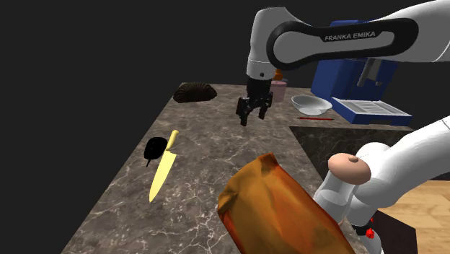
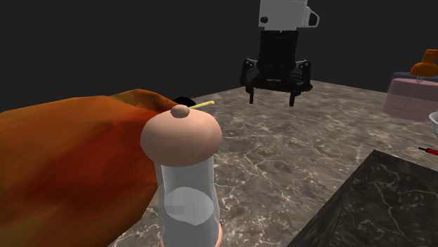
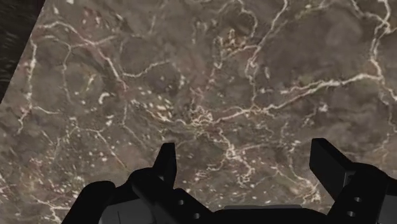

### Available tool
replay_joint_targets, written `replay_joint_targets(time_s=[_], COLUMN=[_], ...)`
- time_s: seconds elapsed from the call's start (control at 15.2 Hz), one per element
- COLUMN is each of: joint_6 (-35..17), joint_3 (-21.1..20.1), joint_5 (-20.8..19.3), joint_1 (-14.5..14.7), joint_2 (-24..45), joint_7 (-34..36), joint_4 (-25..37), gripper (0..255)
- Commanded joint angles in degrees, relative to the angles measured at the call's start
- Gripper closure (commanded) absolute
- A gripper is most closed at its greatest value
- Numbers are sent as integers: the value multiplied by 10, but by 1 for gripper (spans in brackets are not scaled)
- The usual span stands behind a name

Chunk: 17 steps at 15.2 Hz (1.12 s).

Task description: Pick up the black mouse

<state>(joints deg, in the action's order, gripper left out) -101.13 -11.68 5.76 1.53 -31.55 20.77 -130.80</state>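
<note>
**Gripper.** The gripper point(image 1: 252, 114) hangs above the counter point(image 1: 209, 144), pointing down. Its fingers stand wide apart with nothing between them. The wrist view confirms this: the two black fingers point(image 3: 167, 160) are separated over bare veined brown stone.

**Task object.** The black mouse point(image 1: 154, 148) lies on the counter near its edge on the shoulder view's left. It is well apart from the gripper, which is further back and toward that view's right. The mouse sits just beside a yellow knife point(image 1: 164, 167), on that knife's left in the shoulder view. Whether the two touch cannot be determined.

**Other items.**
- A large orange-brown bag point(image 1: 278, 213) lies at the near end of the counter.
- A clear bottle with a peach teat point(image 2: 186, 175) stands upright beside the bag.
- A dark brown ridged object point(image 1: 195, 92) rests at the far edge.
- A white bowl point(image 1: 311, 105) sits in front of a blue machine point(image 1: 360, 90).
- A pink container point(image 2: 410, 95) stands near the bowl.
</note>
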Motion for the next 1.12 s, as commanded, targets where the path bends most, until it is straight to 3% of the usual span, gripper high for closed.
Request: replay_joint_targets(time_s=[0.0,0.53,1.06], joint_6=[-8,-23,-7], joint_3=[-23,-102,-150], joint_5=[9,10,-47], joint_1=[0,-2,23], joint_2=[36,191,384], joint_7=[44,216,391], joint_4=[25,160,355], gripper=[0,0,0])
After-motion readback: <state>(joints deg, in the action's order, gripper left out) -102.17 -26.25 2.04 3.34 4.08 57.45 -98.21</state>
